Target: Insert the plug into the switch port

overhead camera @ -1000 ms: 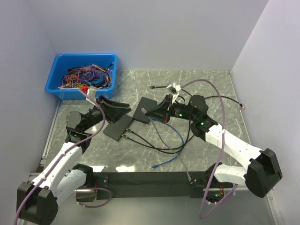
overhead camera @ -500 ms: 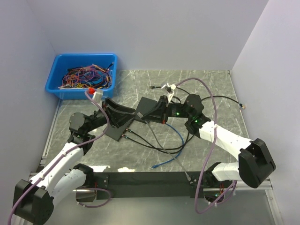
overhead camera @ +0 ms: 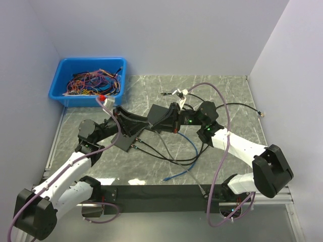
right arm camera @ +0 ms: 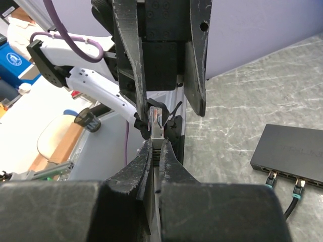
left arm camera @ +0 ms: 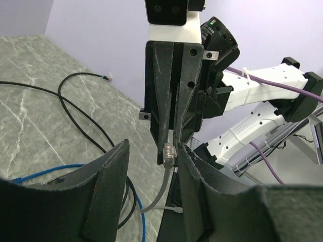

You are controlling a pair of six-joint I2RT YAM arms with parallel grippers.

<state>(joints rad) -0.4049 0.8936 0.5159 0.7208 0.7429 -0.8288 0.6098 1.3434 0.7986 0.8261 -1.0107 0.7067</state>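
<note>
Currently: right gripper (right arm camera: 155, 144) pinched shut on the plug (right arm camera: 155, 120), held above mid-table. Left gripper (left arm camera: 153, 151) fingers stand apart, flanking the plug; contact unclear. Switch (right arm camera: 292, 150) lies on the table left of centre.

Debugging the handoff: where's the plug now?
Centre of the left wrist view: the plug is pinched in the right pincer, between the open fingers of the left pincer and nearer one of them.
</note>
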